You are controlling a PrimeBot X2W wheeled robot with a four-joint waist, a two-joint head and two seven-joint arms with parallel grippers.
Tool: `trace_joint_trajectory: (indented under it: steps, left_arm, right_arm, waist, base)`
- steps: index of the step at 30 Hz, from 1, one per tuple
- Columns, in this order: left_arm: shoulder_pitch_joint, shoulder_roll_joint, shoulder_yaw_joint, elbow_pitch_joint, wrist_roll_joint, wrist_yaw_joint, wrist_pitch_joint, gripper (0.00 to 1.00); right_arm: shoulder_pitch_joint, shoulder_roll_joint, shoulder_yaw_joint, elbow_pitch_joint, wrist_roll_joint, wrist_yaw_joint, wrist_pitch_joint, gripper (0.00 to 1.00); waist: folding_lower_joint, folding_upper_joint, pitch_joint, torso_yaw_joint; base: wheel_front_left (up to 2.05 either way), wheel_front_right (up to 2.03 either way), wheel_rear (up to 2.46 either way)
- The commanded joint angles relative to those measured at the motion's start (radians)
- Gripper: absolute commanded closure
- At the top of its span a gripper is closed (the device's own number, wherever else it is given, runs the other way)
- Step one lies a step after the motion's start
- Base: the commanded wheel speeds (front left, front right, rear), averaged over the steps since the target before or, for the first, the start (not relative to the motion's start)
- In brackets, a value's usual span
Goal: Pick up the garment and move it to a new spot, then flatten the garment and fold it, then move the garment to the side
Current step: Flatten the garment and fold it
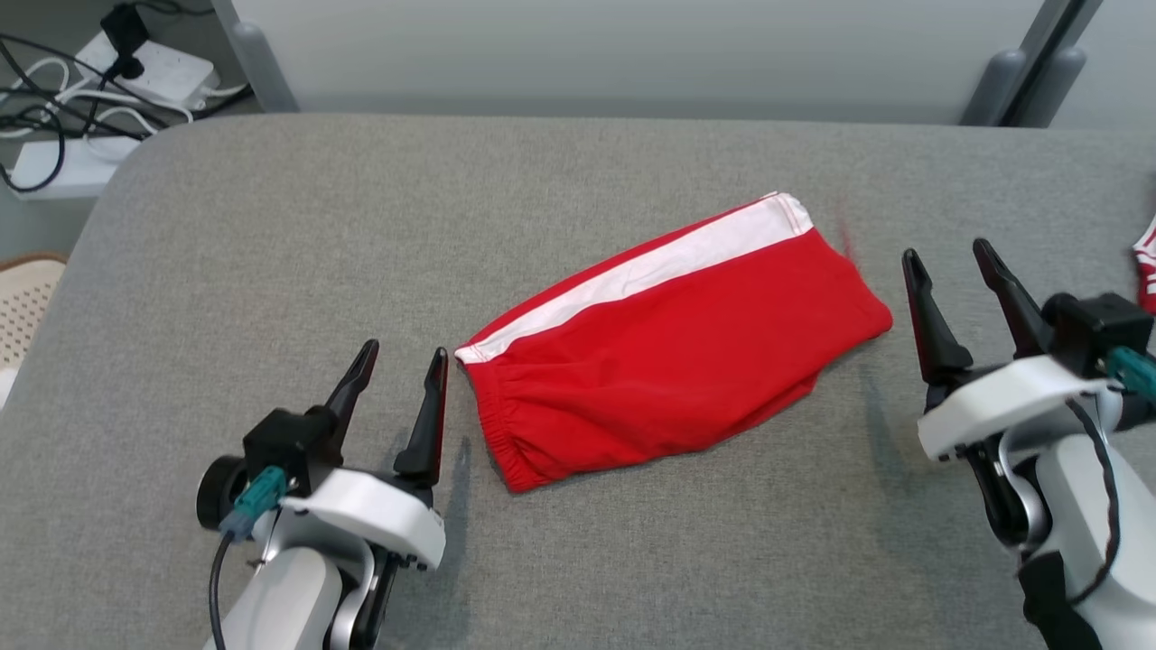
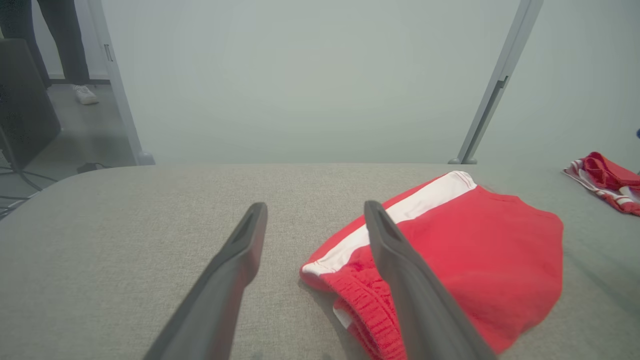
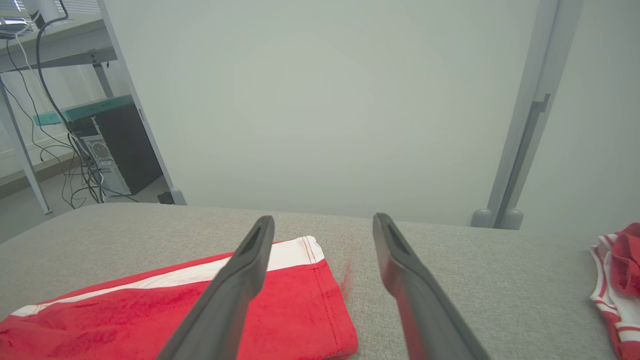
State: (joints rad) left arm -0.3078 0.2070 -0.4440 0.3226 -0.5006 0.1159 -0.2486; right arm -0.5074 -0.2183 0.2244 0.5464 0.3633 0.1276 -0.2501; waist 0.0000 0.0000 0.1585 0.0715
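one broad grey fabric-covered table [image 1: 271, 226] under everything. lying slantwise near its middle, folded flat: red garment [image 1: 686, 361] with a white side stripe, gathered waistband end nearest the left gripper [image 1: 405, 348], hem end nearest the right gripper [image 1: 945, 250]. both grippers spread wide, holding nothing, touching neither cloth as far as can be told. left one at the lower left of the head view, fingers well parted, inner finger just beside the waistband corner yet apart from it. right one at the right of that view, fingers likewise well parted, tips just beside the hem end, apart from it. at the table's far right edge, well apart from the folded piece, a second, crumpled red-and-white cloth [image 1: 1147, 262]. off the table at the upper left, white power strip [image 1: 153, 68] amid black cables [image 1: 36, 117].
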Motion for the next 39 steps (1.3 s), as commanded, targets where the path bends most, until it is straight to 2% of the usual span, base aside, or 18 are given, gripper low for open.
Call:
trace_joint_trajectory:
  steps: [1, 9, 17, 22, 25, 30, 32, 39]
  left_arm:
    - [0.005, 0.020, 0.046, -0.040, 0.008, 0.007, -0.012, 0.00]
    - [0.118, 0.012, 0.094, -0.137, 0.051, 0.018, -0.013, 0.00]
    - [0.197, 0.009, 0.118, -0.191, 0.096, 0.019, -0.013, 0.00]
    - [0.200, 0.003, 0.116, -0.215, 0.120, 0.011, -0.013, 0.00]
    - [0.190, -0.002, 0.110, -0.222, 0.132, 0.006, -0.013, 0.00]
    - [0.177, -0.014, 0.095, -0.237, 0.152, -0.003, -0.013, 0.00]
    - [0.173, -0.020, 0.088, -0.246, 0.159, -0.007, -0.013, 0.00]
    - [0.154, -0.041, 0.077, -0.265, 0.173, -0.019, -0.013, 0.00]
  right_arm:
    - [0.036, 0.008, -0.011, -0.059, -0.013, 0.003, -0.012, 0.00]
    - [0.250, 0.061, -0.118, -0.220, -0.059, 0.003, -0.012, 0.00]
    - [0.324, 0.081, -0.132, -0.231, -0.023, 0.003, -0.012, 0.00]
    - [0.266, 0.070, -0.102, -0.149, 0.127, 0.003, 0.003, 0.00]
    - [0.203, 0.058, -0.087, -0.099, 0.268, 0.003, 0.072, 0.00]
    - [0.097, 0.017, -0.075, -0.005, 0.420, 0.003, 0.196, 0.00]
    - [0.053, 0.000, -0.080, 0.038, 0.456, 0.003, 0.224, 0.00]
    - [-0.076, -0.046, -0.072, 0.231, 0.475, 0.003, 0.303, 0.00]
  waist:
    - [0.0000, 0.0000, -0.024, -0.012]
    - [0.0000, 0.0000, -0.068, -0.018]
    - [0.0000, 0.0000, -0.071, -0.031]
    - [0.0000, 0.0000, -0.050, -0.017]
    - [0.0000, 0.0000, -0.038, -0.001]
    - [0.0000, 0.0000, -0.019, 0.033]
    - [0.0000, 0.0000, -0.011, 0.047]
    - [0.0000, 0.0000, 0.030, 0.104]
  base:
    - [0.00, 0.00, 0.00]
    - [0.00, 0.00, 0.00]
    - [0.00, 0.00, 0.00]
    - [0.00, 0.00, 0.00]
    - [0.00, 0.00, 0.00]
    - [0.00, 0.00, 0.00]
    - [0.00, 0.00, 0.00]
    - [0.00, 0.00, 0.00]
